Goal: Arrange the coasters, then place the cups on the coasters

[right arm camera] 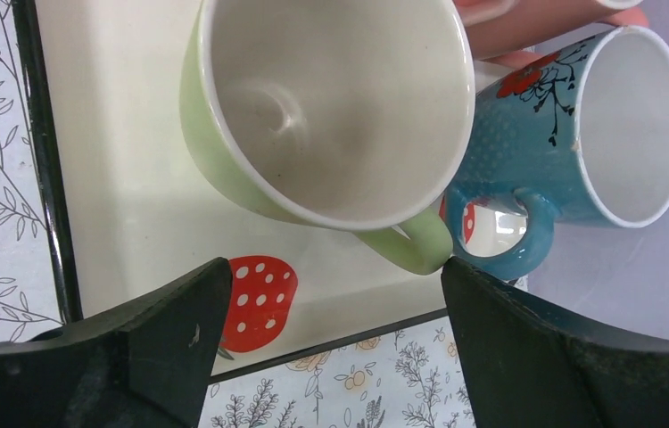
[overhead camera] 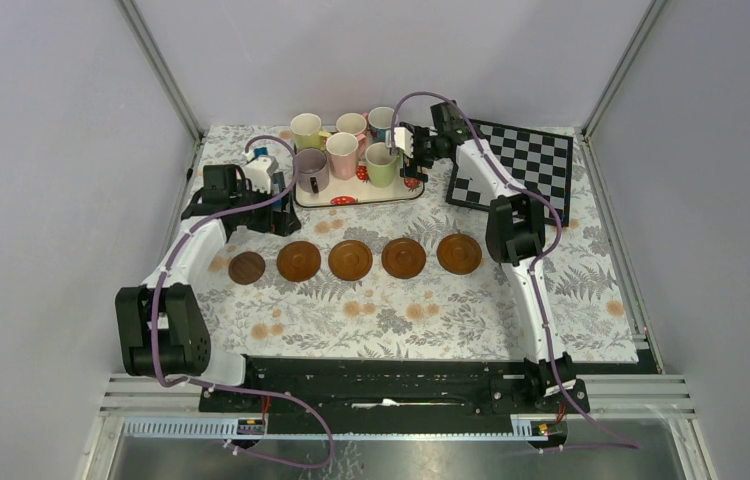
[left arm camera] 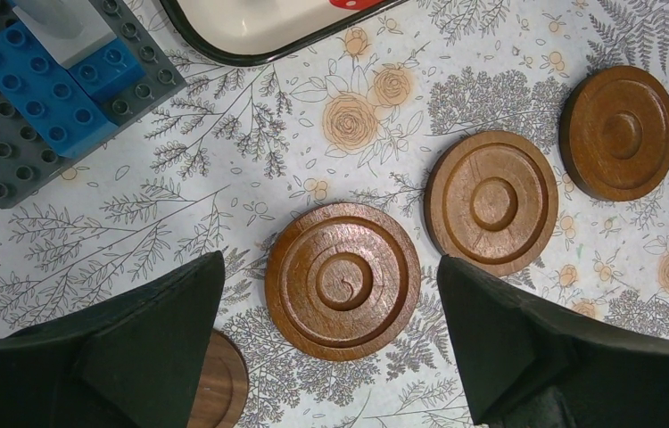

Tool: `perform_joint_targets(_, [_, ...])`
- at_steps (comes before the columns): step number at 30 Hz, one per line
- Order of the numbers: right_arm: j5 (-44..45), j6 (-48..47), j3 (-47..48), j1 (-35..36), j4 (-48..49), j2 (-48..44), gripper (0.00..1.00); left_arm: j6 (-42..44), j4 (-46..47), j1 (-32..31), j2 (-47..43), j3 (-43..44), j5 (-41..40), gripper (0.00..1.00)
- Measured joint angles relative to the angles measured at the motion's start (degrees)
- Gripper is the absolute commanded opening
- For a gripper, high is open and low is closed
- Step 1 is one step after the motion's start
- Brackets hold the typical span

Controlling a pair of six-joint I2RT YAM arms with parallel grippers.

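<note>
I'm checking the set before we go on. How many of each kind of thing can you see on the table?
Coasters: 5 in view
Cups: 6
Tray: 1
Chessboard: 1
Toy brick block: 1
Total: 14

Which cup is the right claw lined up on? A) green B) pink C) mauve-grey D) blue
A: the right wrist view shows the green cup centred just ahead of the open right claw, standing on the strawberry tray, with the blue cup off to its side.
</note>
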Motion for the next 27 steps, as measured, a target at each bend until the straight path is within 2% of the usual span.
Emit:
perform_joint_targets(6, [0.3,-2.3,0.0,0.2,-0.3,0.0,0.76,0.0,0.1,0.0,0.7,0.0,-0.3,0.99])
perform_joint_targets(13, [-0.2,-5.0,-4.3,0.2,-2.3,-1.9,0.69,0.0,0.1,0.0,0.7,0.0,-0.5,0.99])
perform_joint_targets(19, [-1.3,-4.7,-7.8,0.4,-5.1,-3.7,0.71,0.0,0.3,0.0,0.7,0.0,-1.0,0.99])
perform_joint_targets(27, [1.0,7.1,-6.5,0.7,-1.5,-4.0,0.73,-1.0,0.8,0.1,0.7,0.0,-1.1,0.99])
